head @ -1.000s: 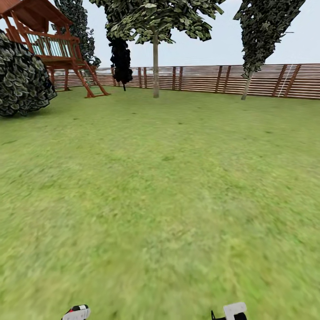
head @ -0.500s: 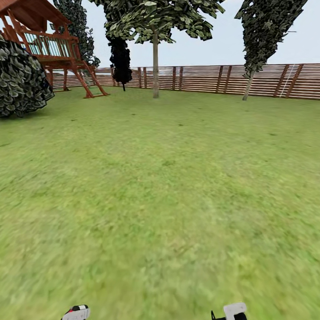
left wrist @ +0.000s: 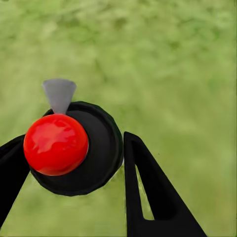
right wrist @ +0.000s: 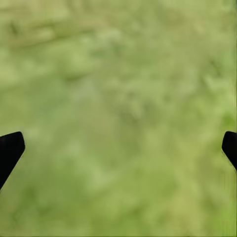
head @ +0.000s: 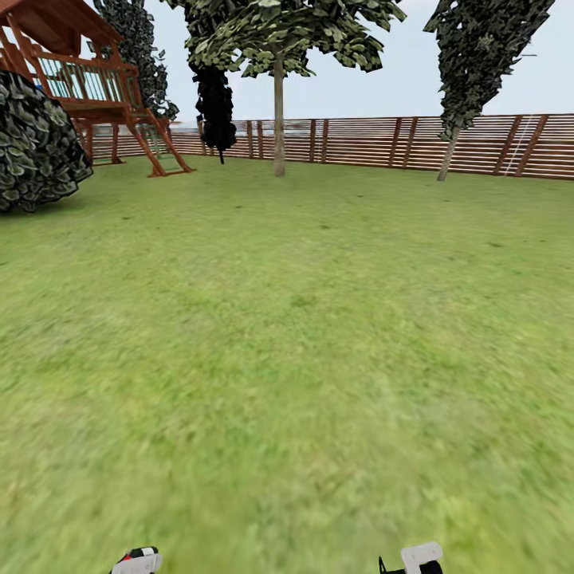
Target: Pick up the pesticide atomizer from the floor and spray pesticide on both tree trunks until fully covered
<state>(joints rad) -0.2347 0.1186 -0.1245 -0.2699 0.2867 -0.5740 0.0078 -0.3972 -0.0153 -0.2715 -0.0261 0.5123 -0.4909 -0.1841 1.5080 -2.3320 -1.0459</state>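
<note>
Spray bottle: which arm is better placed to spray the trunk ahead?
Left. The left gripper is shut on the spray bottle, red top visible between its fingers. The right gripper is open with nothing between its fingers. The tree trunk stands far across the lawn.

Open lawn [head: 303,335] ahead; bush [head: 36,143] left, fence [head: 399,142] far

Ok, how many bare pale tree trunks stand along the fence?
2: one upright trunk mid-view, one leaning trunk at right. The bush may hide more.
</note>
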